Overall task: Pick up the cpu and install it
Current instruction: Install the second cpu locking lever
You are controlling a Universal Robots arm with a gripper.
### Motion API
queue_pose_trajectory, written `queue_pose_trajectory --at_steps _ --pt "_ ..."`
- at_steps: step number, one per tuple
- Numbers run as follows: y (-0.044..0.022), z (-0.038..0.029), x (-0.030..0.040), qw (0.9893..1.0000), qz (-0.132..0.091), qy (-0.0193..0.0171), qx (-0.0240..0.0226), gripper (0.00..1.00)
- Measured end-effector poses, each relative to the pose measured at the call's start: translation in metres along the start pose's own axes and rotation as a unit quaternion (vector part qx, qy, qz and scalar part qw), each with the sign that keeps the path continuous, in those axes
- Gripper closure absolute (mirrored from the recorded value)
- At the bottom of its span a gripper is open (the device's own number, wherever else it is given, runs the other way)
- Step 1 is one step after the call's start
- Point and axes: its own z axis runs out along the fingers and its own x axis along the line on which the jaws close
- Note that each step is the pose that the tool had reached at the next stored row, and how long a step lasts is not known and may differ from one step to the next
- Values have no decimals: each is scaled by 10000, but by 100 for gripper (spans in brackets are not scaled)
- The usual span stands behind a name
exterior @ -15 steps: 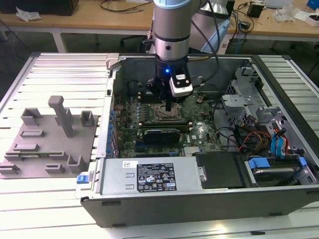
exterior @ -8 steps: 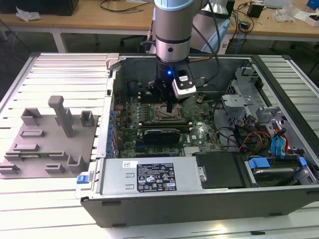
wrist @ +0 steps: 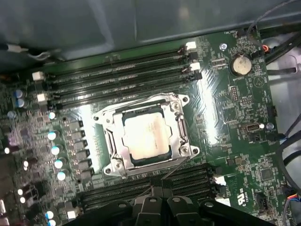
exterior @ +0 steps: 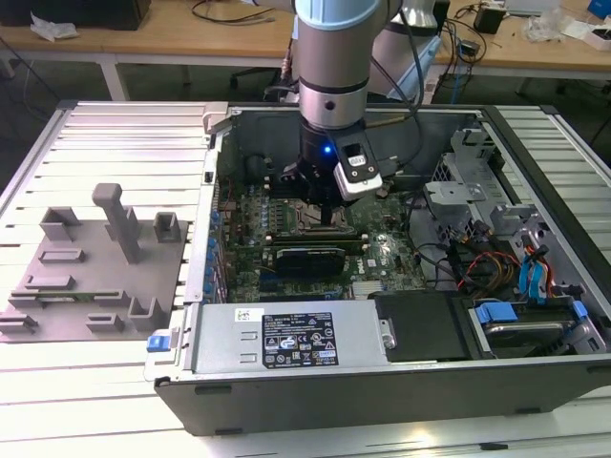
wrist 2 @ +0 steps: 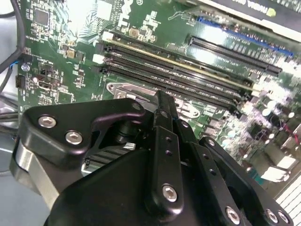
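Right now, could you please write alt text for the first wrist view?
The cpu lies in the metal-framed socket at the middle of a green motherboard. Black memory slots run on two sides of the socket, and the gripper sits at the picture's edge.

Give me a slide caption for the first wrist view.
CPU sitting inside the metal-framed motherboard socket, flanked by memory slots, gripper hovering beside it.

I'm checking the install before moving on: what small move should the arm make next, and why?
Probably a short move down, staying low at the socket. In the first wrist view the cpu already lies flat and square inside the socket frame, and the gripper sits beside the socket at the memory slots, apparently holding nothing.
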Motion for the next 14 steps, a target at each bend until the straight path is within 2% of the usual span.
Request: queue_pose_trajectory --at_steps 5,6,9,12,14 --pt "-6 22 11 9992 -410 -8 -26 89" --pt "-9 26 21 9990 -436 -9 -29 89" --pt "-34 39 111 9990 -453 -9 -30 89" --pt "-62 62 137 9990 -451 -8 -29 89" --pt "-86 73 145 9984 -562 -11 -37 89"
